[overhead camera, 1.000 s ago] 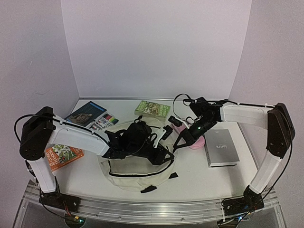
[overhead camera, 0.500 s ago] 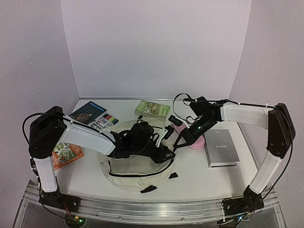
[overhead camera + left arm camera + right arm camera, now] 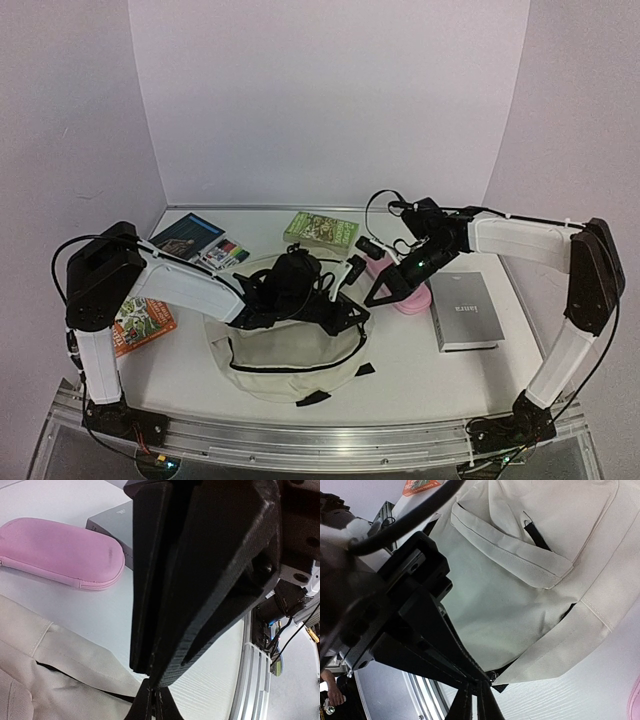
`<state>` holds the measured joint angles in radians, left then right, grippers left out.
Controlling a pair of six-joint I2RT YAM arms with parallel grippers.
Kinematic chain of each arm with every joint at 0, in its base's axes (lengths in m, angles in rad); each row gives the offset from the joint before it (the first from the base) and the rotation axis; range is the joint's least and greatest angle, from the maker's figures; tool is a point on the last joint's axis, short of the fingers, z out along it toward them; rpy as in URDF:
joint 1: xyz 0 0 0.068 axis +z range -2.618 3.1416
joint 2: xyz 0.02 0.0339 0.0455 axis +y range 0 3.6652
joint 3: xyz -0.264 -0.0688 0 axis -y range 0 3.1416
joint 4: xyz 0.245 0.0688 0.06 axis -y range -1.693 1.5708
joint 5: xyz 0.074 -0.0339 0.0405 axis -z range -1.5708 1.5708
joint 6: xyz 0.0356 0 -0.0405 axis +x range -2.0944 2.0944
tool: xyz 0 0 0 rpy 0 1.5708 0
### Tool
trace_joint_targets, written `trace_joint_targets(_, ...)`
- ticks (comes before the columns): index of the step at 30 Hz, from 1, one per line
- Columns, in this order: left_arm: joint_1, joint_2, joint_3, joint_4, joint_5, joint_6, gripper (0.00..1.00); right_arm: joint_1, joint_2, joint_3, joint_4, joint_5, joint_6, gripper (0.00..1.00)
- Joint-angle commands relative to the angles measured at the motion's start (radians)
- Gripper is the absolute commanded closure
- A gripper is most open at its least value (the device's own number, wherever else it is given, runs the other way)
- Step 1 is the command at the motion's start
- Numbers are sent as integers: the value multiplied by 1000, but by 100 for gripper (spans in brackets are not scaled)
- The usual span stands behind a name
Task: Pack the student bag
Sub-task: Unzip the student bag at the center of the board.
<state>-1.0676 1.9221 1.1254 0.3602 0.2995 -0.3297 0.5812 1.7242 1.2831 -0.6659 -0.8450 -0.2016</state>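
Slumping soft cream fabric student bag [image 3: 290, 355]; left fingers [image 3: 200, 580] closed, right fingers [image 3: 430, 645] opening at its black-trimmed edge.

Pencil case [image 3: 414, 300] between bag [image 3: 285, 362] and box [image 3: 465, 311].

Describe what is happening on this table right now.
Both arms are working on the cream backpack. The left tool is shut on a thin black piece near its right edge, a strap or zip pull; the right tool has let go. The pink pencil case, grey box, books and markers lie outside on the table.
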Motion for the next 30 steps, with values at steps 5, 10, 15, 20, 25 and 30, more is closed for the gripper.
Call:
trace_joint_targets(5,4,28,37,40,24,-20,100,-19,-127,-46,12,45,60,48)
trace_joint_targets(10,22,28,30,43,-53,-82,100,-21,-164,-189,23,5,98,47)
trace_joint_targets(15,34,43,50,40,-81,-119,100,-21,-104,-251,104,-52,162,45)
trace_joint_targets(20,40,35,41,34,-111,-140,100,-21,-45,-302,286,-53,280,43)
trace_joint_targets(25,42,27,40,27,-120,-138,100,-21,34,-314,415,-110,361,43)
trace_joint_targets(30,43,31,42,25,-120,-138,100,-18,70,-333,530,-169,455,43)
